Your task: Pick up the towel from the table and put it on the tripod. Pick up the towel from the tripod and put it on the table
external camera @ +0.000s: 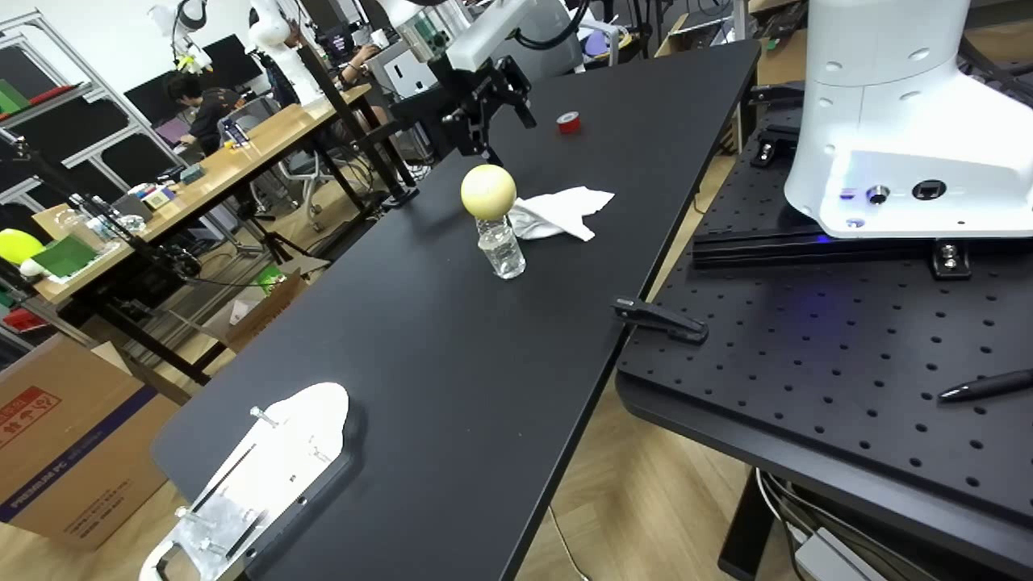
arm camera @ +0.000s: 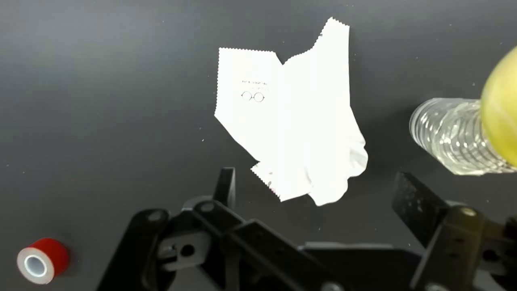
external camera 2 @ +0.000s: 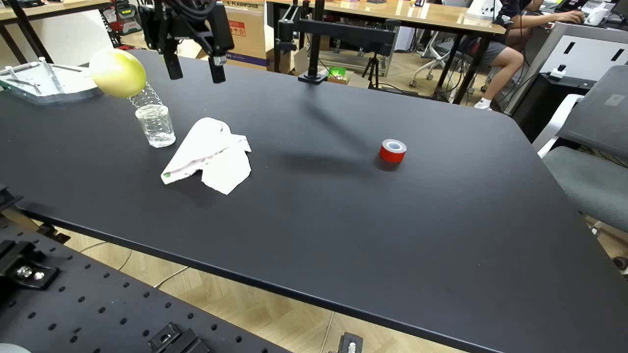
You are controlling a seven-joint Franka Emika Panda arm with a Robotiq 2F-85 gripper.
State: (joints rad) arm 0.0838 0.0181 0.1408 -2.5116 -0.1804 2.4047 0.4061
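Towel (arm camera: 307, 121): white, kinda rumpled and folded over itself, just lying on the black bench (external camera 2: 392, 235). Wrist view gives you the zigzag-cut edges plus a tiny eyeglasses print (arm camera: 253, 96), cute.
End effector (external camera 2: 196, 72): up in the air over the bench, fingers (arm camera: 418, 206) spread wide. From the wrist cam the crumpled end of the towel shows between the two, down on the benchtop.
Clear bottle (external camera: 506, 254): near the towel, and the wrist view shows a gap between them. There's a coil-looking bit at the top.
Yellow ball (external camera: 488, 192): perched on top of that bottle in both exterior views.
Red tape roll (external camera 2: 392, 156): on its flat side, well apart from the towel, opposite side from the bottle.
White board with pegs (external camera: 274, 460): way down at one end of the bench.
Black pole (external camera 2: 318, 49): stands on a flat foot at the bench edge.
Robot base (external camera: 880, 105): white, bolted-looking setup on a perforated black plate (external camera: 807, 347). A pen (external camera: 989, 386) lies on that plate too.
Black clamp (external camera: 662, 319): right where plate and bench meet.
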